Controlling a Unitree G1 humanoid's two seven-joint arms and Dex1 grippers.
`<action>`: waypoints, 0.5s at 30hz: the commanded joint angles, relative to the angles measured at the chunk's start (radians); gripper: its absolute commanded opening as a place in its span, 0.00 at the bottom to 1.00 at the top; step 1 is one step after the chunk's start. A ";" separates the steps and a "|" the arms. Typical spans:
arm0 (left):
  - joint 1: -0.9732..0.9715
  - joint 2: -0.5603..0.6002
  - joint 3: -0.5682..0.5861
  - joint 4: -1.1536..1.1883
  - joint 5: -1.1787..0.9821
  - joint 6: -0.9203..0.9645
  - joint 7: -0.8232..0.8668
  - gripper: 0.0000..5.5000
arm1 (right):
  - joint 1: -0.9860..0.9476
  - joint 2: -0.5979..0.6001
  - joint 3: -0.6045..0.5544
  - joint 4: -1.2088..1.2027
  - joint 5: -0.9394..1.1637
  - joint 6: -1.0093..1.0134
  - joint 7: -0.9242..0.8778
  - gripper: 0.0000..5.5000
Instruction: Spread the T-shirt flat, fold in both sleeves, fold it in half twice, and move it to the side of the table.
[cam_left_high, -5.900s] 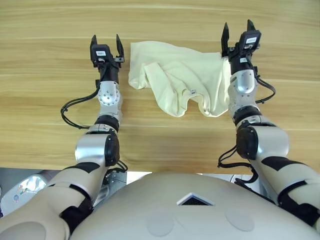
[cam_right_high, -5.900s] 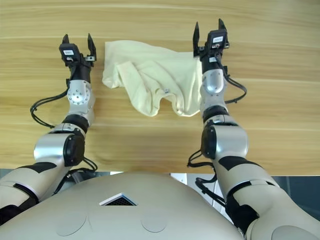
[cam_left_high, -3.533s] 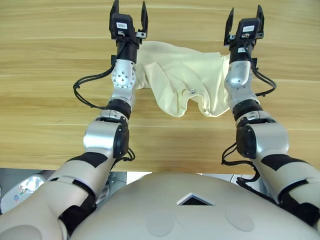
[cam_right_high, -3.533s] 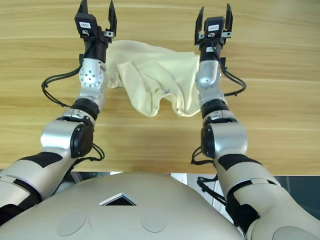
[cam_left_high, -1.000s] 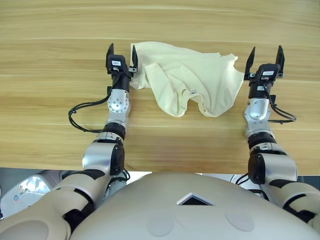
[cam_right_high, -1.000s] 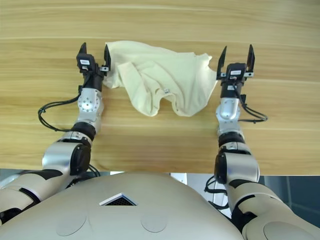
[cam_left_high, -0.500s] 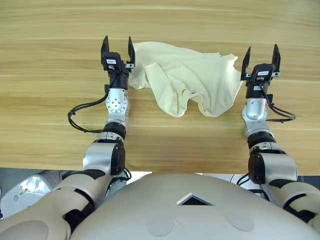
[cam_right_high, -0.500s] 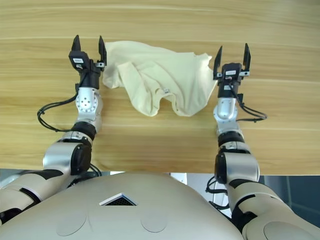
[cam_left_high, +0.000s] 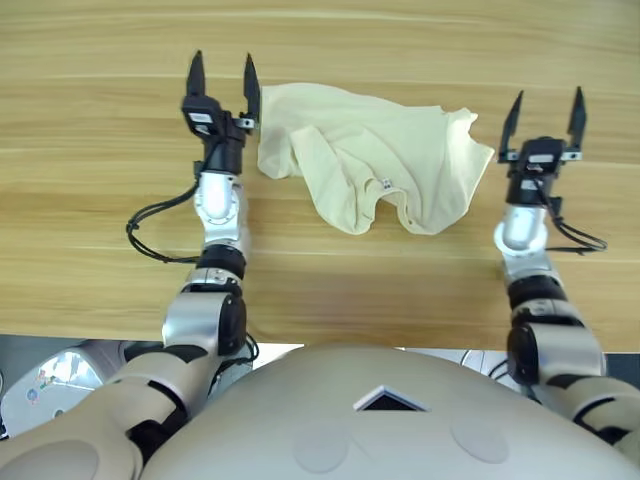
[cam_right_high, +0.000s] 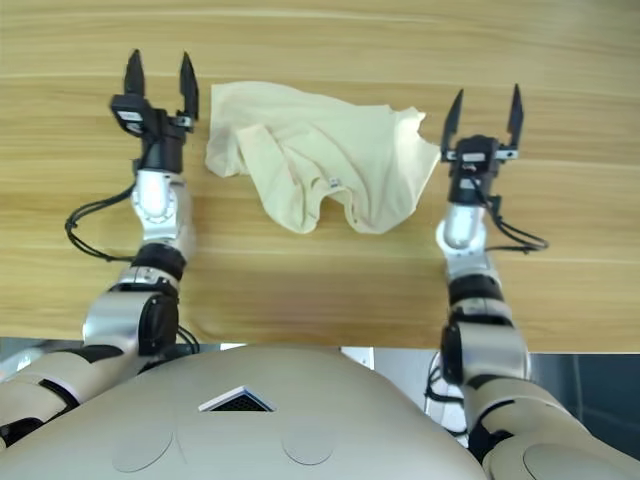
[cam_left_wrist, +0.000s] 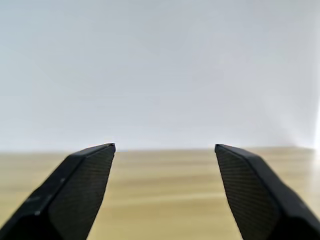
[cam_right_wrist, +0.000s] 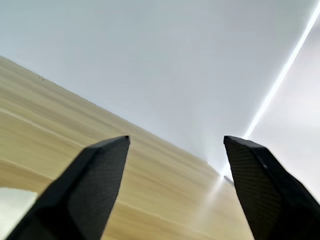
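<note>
A: Start near. What's the surface (cam_left_high: 90, 270) like?
B: Light wood planks. Both forearms stretch out over it. A black cable (cam_left_high: 150, 225) loops beside the L arm, and there's a 2nd one by the R arm.

A: And the T-shirt?
B: T-shirt (cam_left_high: 375, 165) is pale yellow, lying abt mid-surface btwn the two arms. It's not flat, the cloth is bunched in folds. The neck opening faces the near side w/ a small tag (cam_left_high: 384, 183). One corner pokes out toward the R arm.

A: Left hand?
B: left hand (cam_left_high: 222, 57) is just beside the shirt's L edge, tips pointing away from the robot. It's spread wide w/ nothing btwn. Can't tell if the inner finger touches the cloth.

A: Right?
B: right hand (cam_left_high: 547, 93) is near the shirt's R corner, w/ a strip of wood btwn them. It's also wide apart and holds nothing.

A: Farther out?
B: More planks beyond the shirt. From the L wrist cam, dark textured fingers (cam_left_wrist: 80, 200) frame the surface's far edge & a plain pale wall (cam_left_wrist: 160, 65). The R wrist cam has a bright light strip (cam_right_wrist: 285, 75) running up that wall.
</note>
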 joint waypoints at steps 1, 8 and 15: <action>0.235 0.157 -0.144 -0.397 -0.168 0.137 -0.277 0.67 | 0.190 -0.143 -0.056 -0.274 -0.037 0.086 0.131 0.63; 0.464 0.475 -0.229 -0.525 -0.037 0.149 -0.594 0.67 | 0.402 -0.316 -0.007 -0.505 -0.002 0.189 0.457 0.63; 0.461 0.597 -0.091 -0.551 0.398 0.145 -0.416 0.67 | 0.488 -0.366 0.020 -0.643 -0.005 0.276 0.645 0.63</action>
